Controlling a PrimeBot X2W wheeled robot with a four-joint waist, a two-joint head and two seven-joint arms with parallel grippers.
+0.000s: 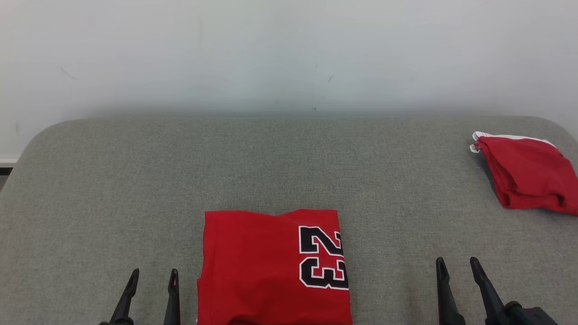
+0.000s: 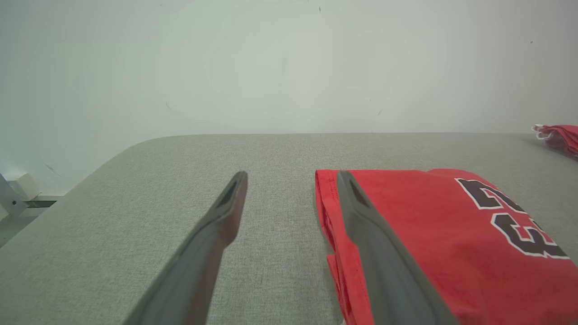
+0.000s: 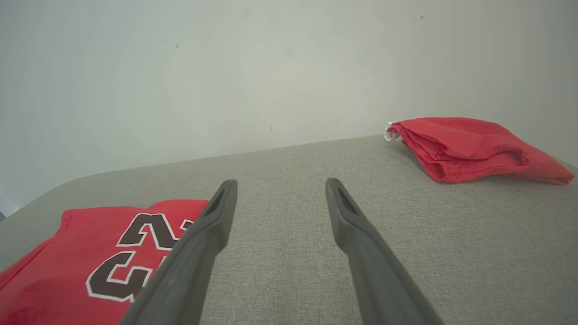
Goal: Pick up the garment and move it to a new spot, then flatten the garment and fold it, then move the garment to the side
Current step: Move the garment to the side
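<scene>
At the near edge of the table [image 1: 135, 180], midway between the two arms, the jersey [image 1: 271, 266] lies folded into a neat rectangle, its black "23" showing along its right side. The left gripper [image 1: 154, 273] hangs just beside the jersey's left edge and the right gripper [image 1: 457, 262] stands well apart to the right; both have their fingers spread wide and hold nothing. With the fold apparently made, what looks to be left is the move to the side, and that is where things could go wrong. The jersey is thin, limp knit stacked in several layers, as the left wrist view shows along its left edge, so a pinch that catches only the top layer would likely peel the fold open on the lift. A one-sided grip could let the far half droop and drag. The table's cover is a coarse grey weave with rounded corners, rough enough to snag cloth slid across it and ruck the lower layers. A red bundle [image 1: 526, 174], softly creased, with white trim at one corner, already sits at the far right, so a drop there might land on it or nudge it off the edge. The wall [image 1: 289, 54] behind is plain and pale.
</scene>
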